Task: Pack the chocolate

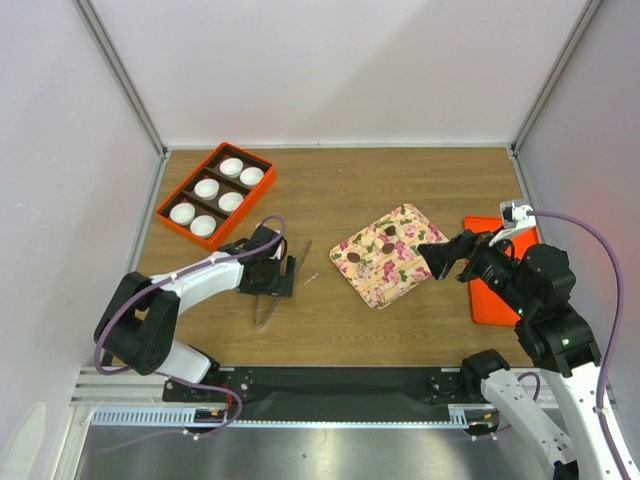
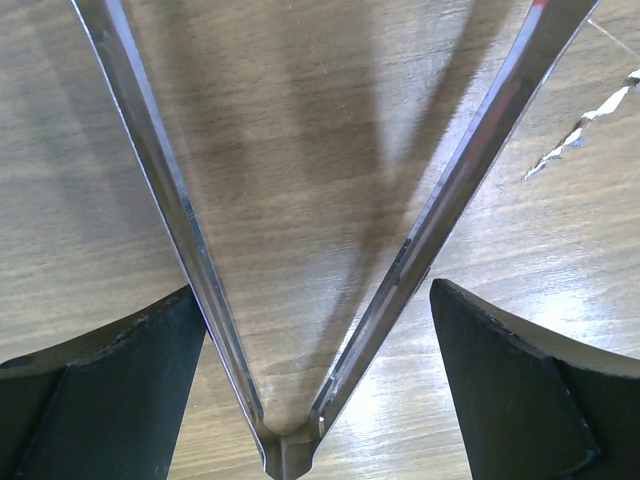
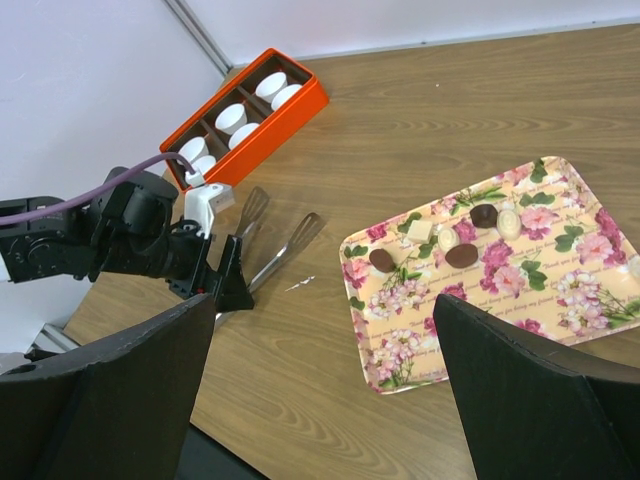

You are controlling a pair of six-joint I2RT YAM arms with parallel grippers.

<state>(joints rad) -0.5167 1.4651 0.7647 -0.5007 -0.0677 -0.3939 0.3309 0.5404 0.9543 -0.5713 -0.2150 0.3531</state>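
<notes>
3 dark brown chocolates (image 3: 461, 255) lie on the flowered tray (image 3: 560, 320), mixed with a few pale pieces (image 3: 448, 240), all toward the tray's far side. My right gripper (image 1: 436, 258) hangs just beside the tray's right edge, fingers spread wide and holding nothing. The chocolates sit a little ahead of it and mostly beyond its right-hand fingertip in the wrist view, apart from both fingers. My left gripper (image 1: 272, 278) is well to the left of the tray, low over the table (image 1: 400, 330), with its jaws wide. A pair of metal tongs (image 3: 300, 235) lies on the wood between my left fingers (image 2: 520, 400), hinge end nearest the wrist camera. No chocolate is near this gripper. Farther back left is an orange box (image 1: 168, 215) holding 6 white paper cups (image 1: 207, 188).
</notes>
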